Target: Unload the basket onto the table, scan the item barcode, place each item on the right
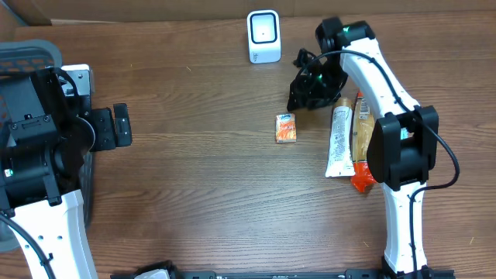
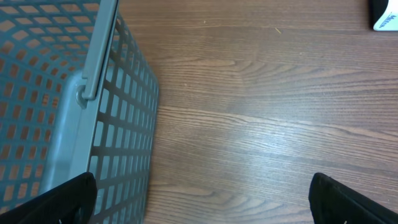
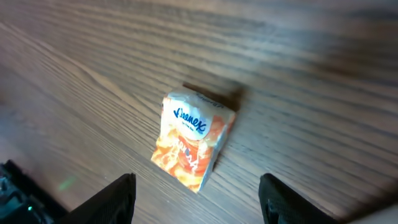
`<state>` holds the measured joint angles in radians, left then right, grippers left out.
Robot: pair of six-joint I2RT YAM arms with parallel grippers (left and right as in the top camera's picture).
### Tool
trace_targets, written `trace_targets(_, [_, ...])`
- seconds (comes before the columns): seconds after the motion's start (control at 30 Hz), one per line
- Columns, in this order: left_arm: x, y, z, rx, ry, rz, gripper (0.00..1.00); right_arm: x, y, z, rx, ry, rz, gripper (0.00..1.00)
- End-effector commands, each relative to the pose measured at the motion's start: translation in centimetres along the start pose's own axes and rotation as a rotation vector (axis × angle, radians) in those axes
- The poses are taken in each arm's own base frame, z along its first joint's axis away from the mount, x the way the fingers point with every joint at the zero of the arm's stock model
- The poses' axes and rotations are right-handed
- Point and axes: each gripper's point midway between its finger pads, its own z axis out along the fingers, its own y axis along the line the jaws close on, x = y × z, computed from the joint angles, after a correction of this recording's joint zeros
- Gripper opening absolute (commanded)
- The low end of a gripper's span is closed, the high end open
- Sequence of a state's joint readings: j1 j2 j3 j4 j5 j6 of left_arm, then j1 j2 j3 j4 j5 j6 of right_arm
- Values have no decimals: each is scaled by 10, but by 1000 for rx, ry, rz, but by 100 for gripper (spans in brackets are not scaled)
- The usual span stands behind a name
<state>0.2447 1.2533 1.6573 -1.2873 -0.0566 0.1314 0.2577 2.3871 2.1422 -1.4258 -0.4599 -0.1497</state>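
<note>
a small orange and white tissue pack (image 1: 286,128) is seen lying flat on the brown wooden table (image 1: 194,194). it is found near the middle of the table, a little to the right side. the word kleenex can be read on its top in the right wrist view. it is not touched by anything.

the right pincer (image 3: 198,186) is held just above and beside the pack. its two black fingers (image 3: 115,199) are spread apart, and nothing is pinched between them.

a white scanner (image 1: 263,36) is stood up near the far edge of the table, a bit away from the pack.

a white tube (image 1: 339,139) and some brown and red packets (image 1: 361,132) are laid side by side to the right of the pack, partly hidden under the right arm.

the left pincer (image 2: 202,196) is kept far off at the left side of the table. its fingers are spread wide, and bare wood and the side of a basket are seen between them. a grey basket (image 2: 62,93) with many little holes is seen right next to it.
</note>
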Motion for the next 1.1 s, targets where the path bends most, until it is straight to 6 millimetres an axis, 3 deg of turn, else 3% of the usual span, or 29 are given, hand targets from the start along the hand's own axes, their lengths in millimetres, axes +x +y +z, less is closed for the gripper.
trace_targets(0.0, [-4,1,-2,1,-12,7,100,12,10,23,-50,35,72,63])
trace_targets(0.17, [-4,1,-2,1,-12,7,100,23,-7,53,-47,60,246,50])
trace_targets(0.3, [-4,1,-2,1,-12,7,100,29,-8,67,-64,74,269,40])
trace_targets(0.37, [-4,1,-2,1,-12,7,100,31,-8,69,-64,80,268,26])
trace_targets(0.4, [-4,1,-2,1,-12,7,100,31,-8,69,-64,80,268,14])
trace_targets(0.53, [-4,1,-2,1,-12,7,100,31,-8,69,-63,80,287,4])
trace_targets(0.6, [-4,1,-2,1,-12,7,100,30,-9,67,-72,76,297,4])
trace_targets(0.77, [-4,1,-2,1,-11,8,100,25,6,45,-187,73,270,4])
trace_targets(0.97, [-4,1,-2,1,-12,7,100,26,68,-16,-524,31,-31,4])
trace_targets(1.07, [-4,1,-2,1,-12,7,100,36,87,-42,-589,23,-138,4])
